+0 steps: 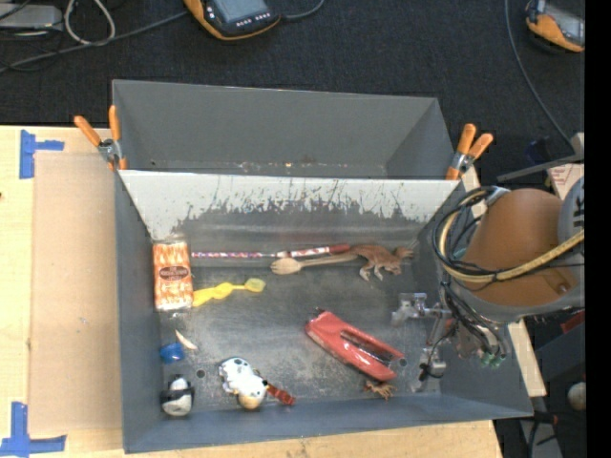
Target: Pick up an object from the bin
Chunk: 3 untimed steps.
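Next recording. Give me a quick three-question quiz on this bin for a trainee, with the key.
1. True or false: the pincer is at the right side of the bin, close to the red stapler-like thing.
2. Which lies nearest the brown toy dinosaur? A) blue ball B) wooden spoon C) white spotted toy
3. Fill in: just right of the orange packet by the left wall lies a ____ spoon-like thing.
Key: 1 true; 2 B; 3 yellow.

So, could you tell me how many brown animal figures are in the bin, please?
2: the larger figure near the back wall; the small figure at the front by the red object. The arm may hide others.
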Each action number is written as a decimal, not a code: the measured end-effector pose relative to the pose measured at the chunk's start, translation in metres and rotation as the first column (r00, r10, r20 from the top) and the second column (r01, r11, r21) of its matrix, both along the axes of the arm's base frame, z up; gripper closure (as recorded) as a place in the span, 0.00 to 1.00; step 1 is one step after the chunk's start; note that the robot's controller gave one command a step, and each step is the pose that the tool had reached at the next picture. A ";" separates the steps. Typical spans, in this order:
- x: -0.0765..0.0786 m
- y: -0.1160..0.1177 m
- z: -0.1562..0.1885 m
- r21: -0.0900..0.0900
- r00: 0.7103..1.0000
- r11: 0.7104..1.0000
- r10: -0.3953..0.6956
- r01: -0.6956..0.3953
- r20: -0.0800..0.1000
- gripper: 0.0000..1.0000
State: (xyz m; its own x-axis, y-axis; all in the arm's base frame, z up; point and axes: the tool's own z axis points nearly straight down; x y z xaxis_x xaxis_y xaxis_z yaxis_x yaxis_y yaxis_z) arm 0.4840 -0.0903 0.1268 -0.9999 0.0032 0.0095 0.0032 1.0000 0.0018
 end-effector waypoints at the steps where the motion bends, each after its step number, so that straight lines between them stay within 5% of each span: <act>1: 0.002 0.000 0.004 -0.001 1.000 1.000 0.004 -0.004 0.007 0.00; 2: -0.004 0.013 -0.023 -0.002 0.996 0.996 -0.088 0.088 0.012 0.00; 3: -0.002 0.029 -0.048 -0.002 1.000 1.000 0.021 -0.021 0.012 0.00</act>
